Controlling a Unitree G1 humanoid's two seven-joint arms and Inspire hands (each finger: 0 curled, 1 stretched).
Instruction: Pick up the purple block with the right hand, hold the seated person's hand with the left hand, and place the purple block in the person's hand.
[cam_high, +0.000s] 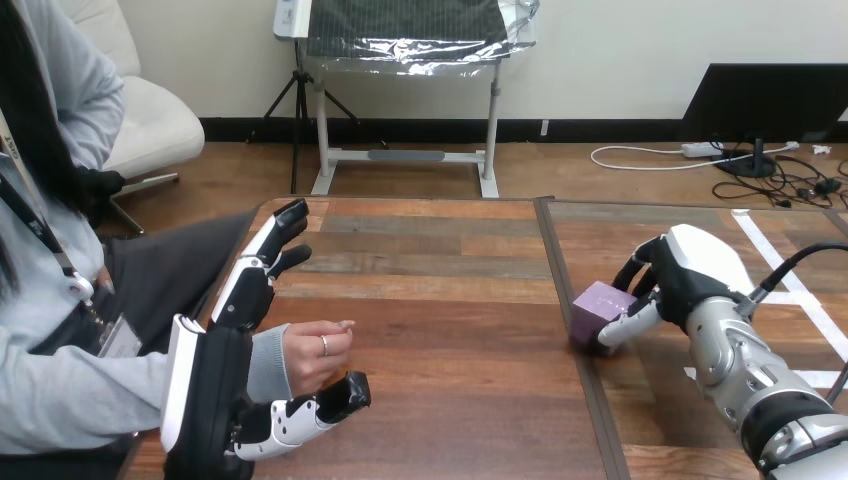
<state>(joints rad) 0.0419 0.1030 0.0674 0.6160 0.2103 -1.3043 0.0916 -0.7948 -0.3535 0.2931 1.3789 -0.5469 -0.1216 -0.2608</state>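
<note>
Fingers of the right hand (690, 272) clasp the purple block (598, 305) on the desk (450, 300); left hand (215, 385) splayed wide, perhaps touching the person's hand (315, 352).

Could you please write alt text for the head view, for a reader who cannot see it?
The robot's right hand is curled round a purple block resting on the wooden table. At the table's left side, its open left hand stands beside the person's hand, which is loosely closed.

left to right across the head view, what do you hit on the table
left hand → person's hand → purple block → right hand
</note>
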